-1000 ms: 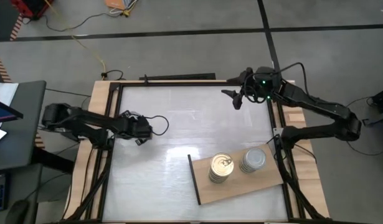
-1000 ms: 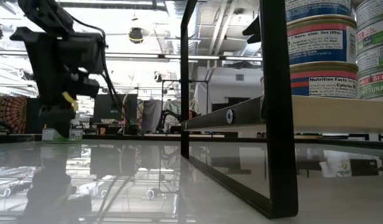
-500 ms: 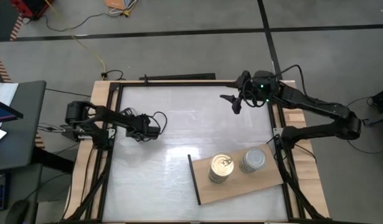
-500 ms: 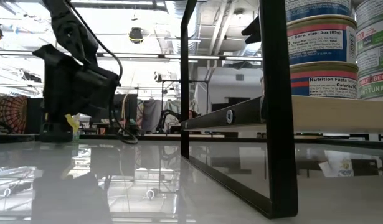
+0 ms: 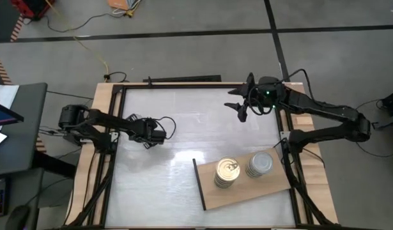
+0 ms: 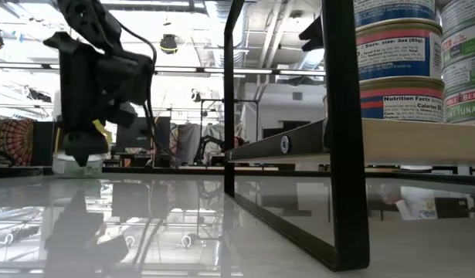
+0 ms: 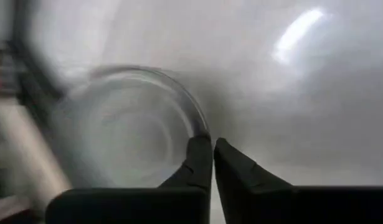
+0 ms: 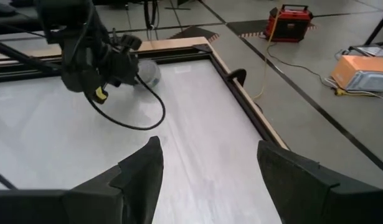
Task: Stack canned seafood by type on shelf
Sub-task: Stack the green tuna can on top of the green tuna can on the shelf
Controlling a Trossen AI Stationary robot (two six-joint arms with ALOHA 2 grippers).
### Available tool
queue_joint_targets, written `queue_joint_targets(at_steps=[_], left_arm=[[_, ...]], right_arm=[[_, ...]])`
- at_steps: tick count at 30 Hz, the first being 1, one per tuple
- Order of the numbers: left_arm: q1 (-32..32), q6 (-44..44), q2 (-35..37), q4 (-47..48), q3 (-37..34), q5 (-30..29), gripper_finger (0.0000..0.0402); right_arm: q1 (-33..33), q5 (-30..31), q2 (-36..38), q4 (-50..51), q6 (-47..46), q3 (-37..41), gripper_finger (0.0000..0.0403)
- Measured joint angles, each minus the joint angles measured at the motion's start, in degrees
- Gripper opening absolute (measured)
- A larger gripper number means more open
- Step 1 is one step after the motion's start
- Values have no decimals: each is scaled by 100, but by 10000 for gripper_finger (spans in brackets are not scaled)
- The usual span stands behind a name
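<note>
A clear round container (image 7: 126, 124) is seen on the bench (image 5: 183, 128), just beside the left pincer (image 7: 213, 152), whose fingers are pressed together (nothing pinched). The right pincer (image 8: 207, 168) is held spread. A rigid, slick container is judged best gripped across its rim.

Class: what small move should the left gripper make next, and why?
Probably a short lift: the left gripper is shut at the rim of the lone tin on the table, and lifting would show whether the rim is actually pinched. The right gripper waits open above the table's far side.
</note>
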State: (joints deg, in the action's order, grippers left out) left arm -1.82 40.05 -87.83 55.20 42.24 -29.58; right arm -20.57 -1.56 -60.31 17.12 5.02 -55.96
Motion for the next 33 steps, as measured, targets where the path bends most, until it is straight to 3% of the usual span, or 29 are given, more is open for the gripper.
queue_joint_targets(at_steps=[3,9,16,19,23,27,33], left_arm=[[96,129,-57,-222,-31,554,1],[363,207,-72,-286,46,452,0],[780,-46,50,-24,700,725,0],[1029,-295,59,239,1164,480,0],[1314,-578,57,351,1664,-347,8],[1229,-986,59,541,2033,-356,53],[605,-1678,59,677,2114,-155,173]], right_arm=[[102,0,0,2,-22,0,285],[242,2,0,24,-77,0,285],[259,2,0,63,-197,0,285],[258,2,0,61,-197,0,285],[257,4,0,17,-111,0,285],[186,4,0,25,144,0,286],[9,12,2,170,358,0,286]])
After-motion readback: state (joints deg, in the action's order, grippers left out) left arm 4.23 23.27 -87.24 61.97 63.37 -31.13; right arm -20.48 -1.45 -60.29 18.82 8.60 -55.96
